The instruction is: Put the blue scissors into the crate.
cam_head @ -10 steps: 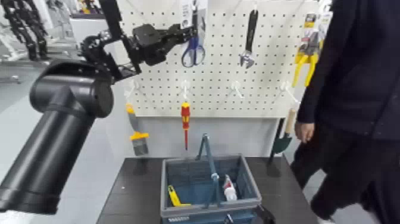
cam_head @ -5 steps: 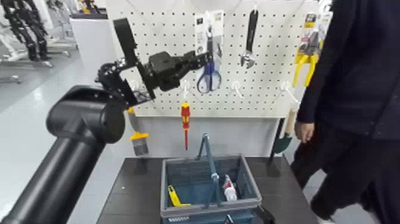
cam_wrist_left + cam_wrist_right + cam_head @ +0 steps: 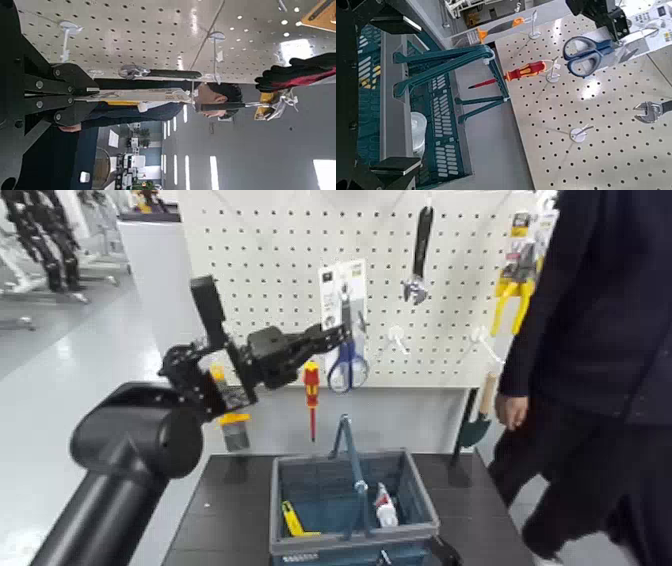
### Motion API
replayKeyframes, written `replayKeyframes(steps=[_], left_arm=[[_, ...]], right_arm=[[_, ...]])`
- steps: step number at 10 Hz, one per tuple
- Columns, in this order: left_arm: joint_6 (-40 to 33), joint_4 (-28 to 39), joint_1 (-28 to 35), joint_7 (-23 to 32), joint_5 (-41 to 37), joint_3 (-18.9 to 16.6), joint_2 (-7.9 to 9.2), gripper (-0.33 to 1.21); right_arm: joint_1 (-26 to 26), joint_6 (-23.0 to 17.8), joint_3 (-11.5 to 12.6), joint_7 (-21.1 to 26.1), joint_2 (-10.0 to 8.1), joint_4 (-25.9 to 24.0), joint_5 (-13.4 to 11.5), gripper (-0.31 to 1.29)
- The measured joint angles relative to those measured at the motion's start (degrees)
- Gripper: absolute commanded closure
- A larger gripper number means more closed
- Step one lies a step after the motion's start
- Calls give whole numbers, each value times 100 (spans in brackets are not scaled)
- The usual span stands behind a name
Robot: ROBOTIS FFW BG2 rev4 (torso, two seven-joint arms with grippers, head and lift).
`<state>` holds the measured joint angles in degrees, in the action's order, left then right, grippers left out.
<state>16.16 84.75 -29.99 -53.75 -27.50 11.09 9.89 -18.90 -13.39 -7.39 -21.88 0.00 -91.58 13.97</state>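
Observation:
The blue scissors [image 3: 346,358], on their tall white card, hang in the air in front of the pegboard, above and a little behind the crate [image 3: 340,540]. My left gripper [image 3: 328,337] is shut on the card's left edge. In the left wrist view the fingers [image 3: 67,79] clamp the card edge-on. From the right wrist view the scissors [image 3: 589,51] show above the red-and-yellow screwdriver [image 3: 526,74], and the crate [image 3: 423,119] with its teal handles lies close below. My right gripper [image 3: 383,91] waits low by the crate's near right corner, jaws apart and empty.
The pegboard [image 3: 260,270] carries a wrench [image 3: 418,250], the screwdriver [image 3: 311,390], yellow pliers [image 3: 512,290] and a scraper [image 3: 230,415]. A person in dark clothes [image 3: 600,340] stands close at the right. A yellow tool [image 3: 292,520] and a white bottle [image 3: 384,508] lie in the crate.
My left gripper has carried the scissors card down and to the right, from the top of the pegboard to about mid-board height. The crate and the person have stayed put.

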Motion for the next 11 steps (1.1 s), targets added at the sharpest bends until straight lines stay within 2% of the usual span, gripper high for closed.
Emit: replayKeyframes(steps=[4,11], left_arm=[[456,255,660,14,109,-369,91,117],[762,137,1229,-20,305,-642,118,117]], right_arm=[[-8,20,1,0,0,0,0,13],[-8,29,24,-1,0,10,9,14]])
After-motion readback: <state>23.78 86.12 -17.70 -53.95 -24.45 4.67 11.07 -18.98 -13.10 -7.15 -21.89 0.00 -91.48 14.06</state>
